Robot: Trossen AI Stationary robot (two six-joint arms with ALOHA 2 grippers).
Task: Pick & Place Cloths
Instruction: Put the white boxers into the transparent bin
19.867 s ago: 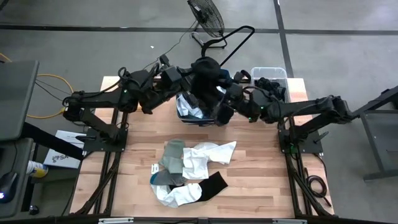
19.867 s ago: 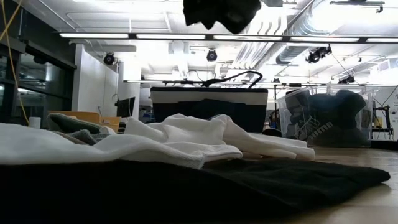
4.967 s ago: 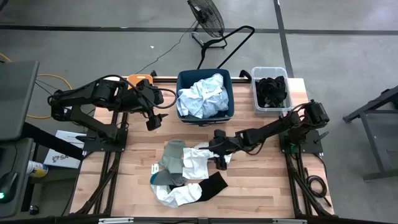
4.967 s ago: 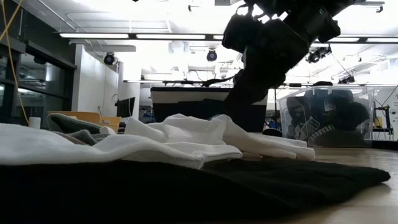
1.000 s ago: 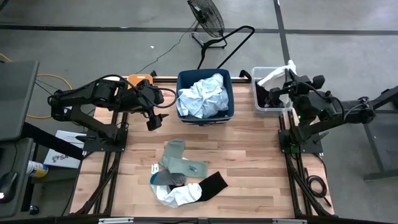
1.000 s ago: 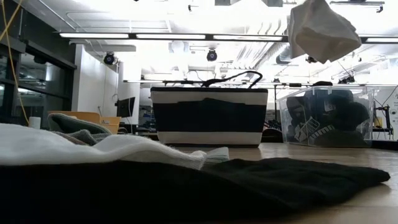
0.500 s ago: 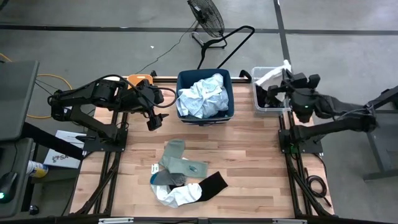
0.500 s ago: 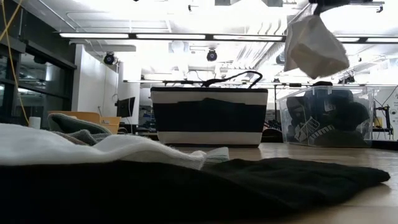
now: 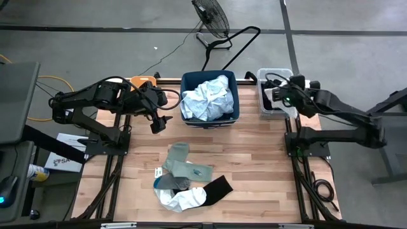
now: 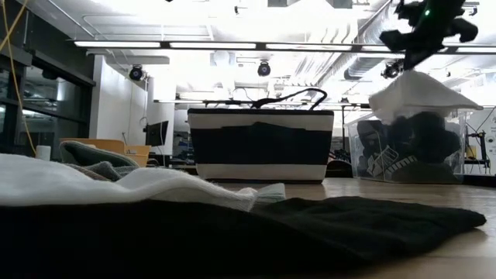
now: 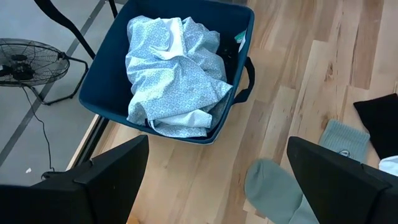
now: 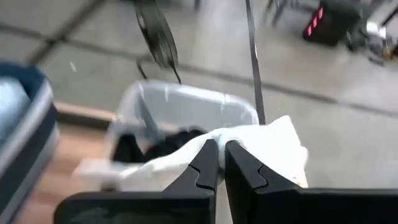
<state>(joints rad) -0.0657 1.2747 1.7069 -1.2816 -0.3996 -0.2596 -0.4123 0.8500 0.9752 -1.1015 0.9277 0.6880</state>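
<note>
My right gripper [image 9: 284, 95] is shut on a white cloth [image 10: 422, 93] over the clear bin [image 9: 266, 109] at the table's far right corner. The bin holds dark cloths [image 10: 407, 143]. A navy bin [image 9: 187, 119] at the far middle holds a pale blue patterned cloth [image 9: 206, 98]. A pile lies on the near middle of the table: grey-green cloths [image 9: 178, 160], a white one [image 9: 184, 200] and a black one [image 9: 217, 187]. My left gripper [image 9: 157, 125] hangs open left of the navy bin, holding nothing. My right gripper pinches a bunched part of the white cloth [image 12: 242, 142] between its two fingers [image 12: 208, 163], coming from above. The cloth hangs below the fingers and fans out wide, its lower edge [image 10: 422, 111] level with the clear bin's rim, just over the dark cloths.
An orange bin [image 9: 141, 81] shows behind my left arm at the far left. A fan [image 9: 211, 16] and a black frame stand on the floor beyond the table. Bare wood lies between the pile and the bins.
My right gripper has come down and well toward the table's right, over the clear bin, turning as it went. The white cloth was carried over from the pile on the table and now spreads out at rim height.
</note>
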